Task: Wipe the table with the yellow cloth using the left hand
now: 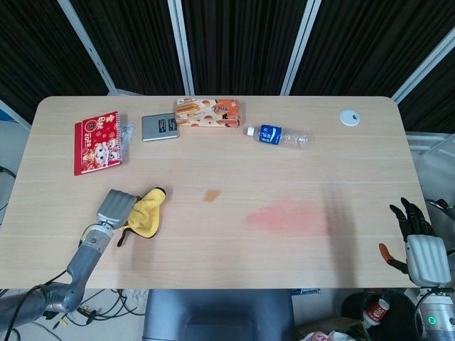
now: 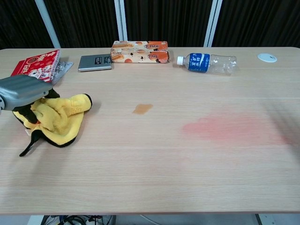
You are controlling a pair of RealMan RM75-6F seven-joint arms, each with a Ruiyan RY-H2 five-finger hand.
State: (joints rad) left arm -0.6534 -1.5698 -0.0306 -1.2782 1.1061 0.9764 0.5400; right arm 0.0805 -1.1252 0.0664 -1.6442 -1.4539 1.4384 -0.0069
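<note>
The yellow cloth (image 1: 146, 211) with black trim is bunched up near the table's left front; my left hand (image 1: 117, 209) grips it and holds it partly off the wood. In the chest view the same cloth (image 2: 58, 118) hangs crumpled under the grey left hand (image 2: 21, 90), with a black corner trailing down. A small brown stain (image 1: 211, 195) lies right of the cloth, and a wide pink smear (image 1: 288, 217) lies further right. My right hand (image 1: 419, 238) hangs off the table's right front corner, fingers spread and holding nothing.
Along the back of the table (image 1: 213, 263) lie a red notebook (image 1: 97, 140), a grey scale (image 1: 160, 127), an orange box (image 1: 207, 114), a plastic bottle on its side (image 1: 279, 135) and a white disc (image 1: 348, 117).
</note>
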